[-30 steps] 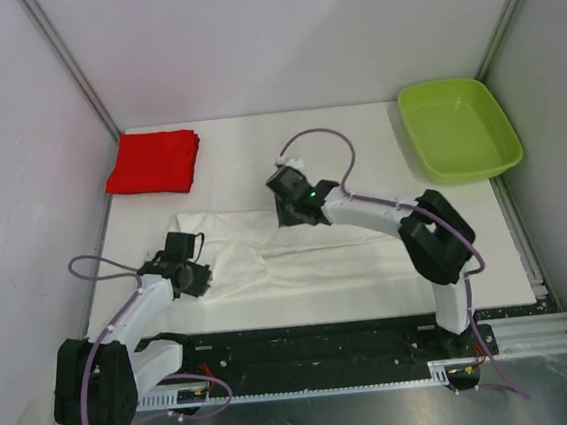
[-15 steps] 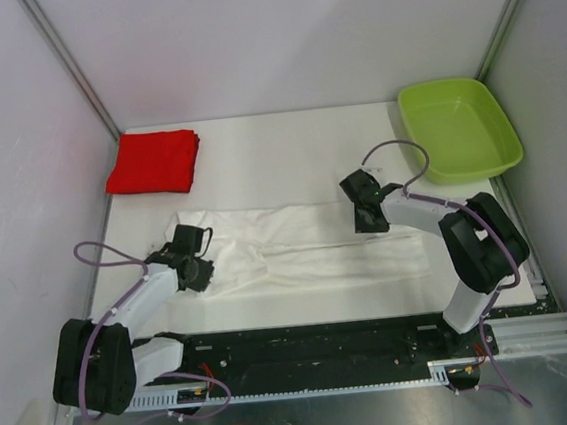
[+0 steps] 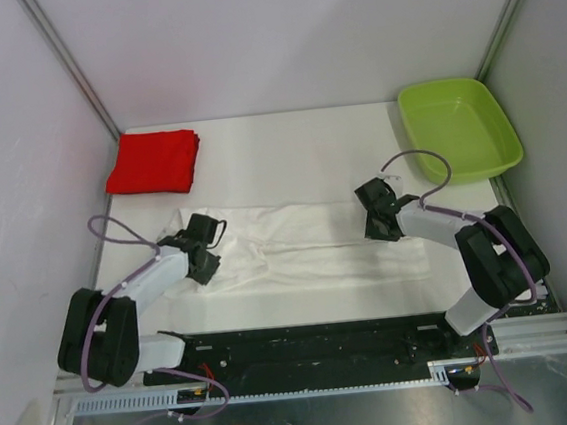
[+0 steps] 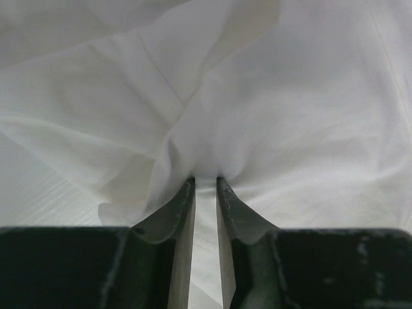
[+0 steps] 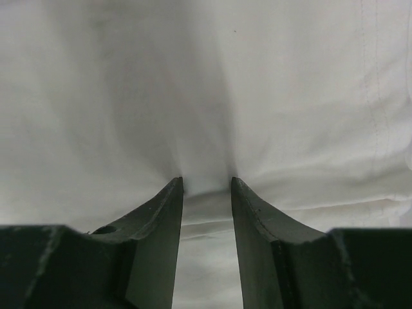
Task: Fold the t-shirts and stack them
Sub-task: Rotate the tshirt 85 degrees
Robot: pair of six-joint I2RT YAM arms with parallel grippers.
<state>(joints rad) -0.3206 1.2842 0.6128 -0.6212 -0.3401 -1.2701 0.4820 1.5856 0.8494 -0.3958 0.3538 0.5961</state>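
The white t-shirt [image 3: 297, 246] lies stretched across the near surface [image 3: 288, 152]. The left end effector [image 4: 206, 180] pinches its 9 o'clock end, the right end effector [image 5: 206, 180] rests part open toward 3 o'clock (both on cloth). The folded red t-shirt [image 3: 154, 163] rests far off at 11 o'clock.

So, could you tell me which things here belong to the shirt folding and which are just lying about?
Job in hand:
white shirt, laid out at the near edge
red shirt, already folded, far left corner

Lying about:
tray, far right corner, nothing visible in it
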